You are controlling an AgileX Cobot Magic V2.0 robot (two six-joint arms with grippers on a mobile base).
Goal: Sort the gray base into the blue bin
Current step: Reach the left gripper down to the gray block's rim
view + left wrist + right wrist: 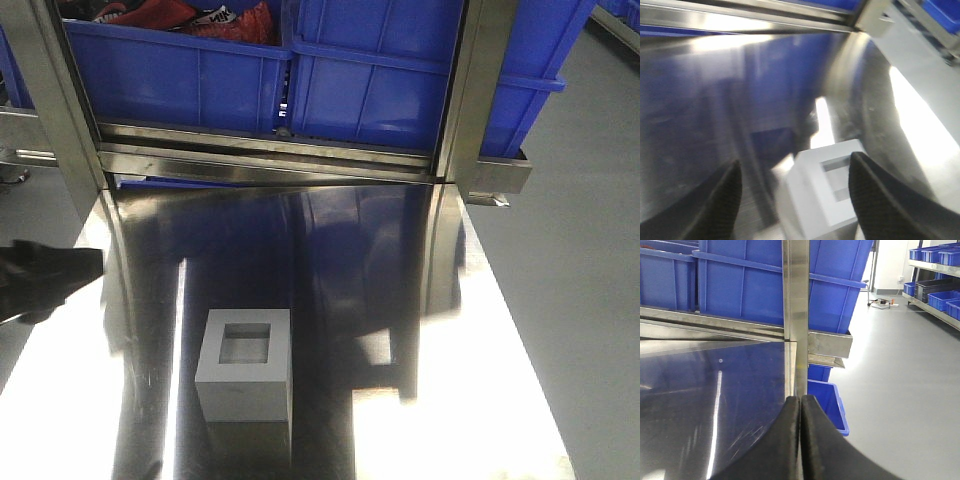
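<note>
Left gripper (pixel 796 161) spread wide near gray base (pixel 245 372), recess facing up.

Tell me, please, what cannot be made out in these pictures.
Left wrist view: gray base blurred, its lower part cut off by the bottom edge.
Front view: blue bin, its inside cut off by the top edge.
Front view: left gripper, a blurred dark shape cut by the left edge; fingers indistinct.
</note>
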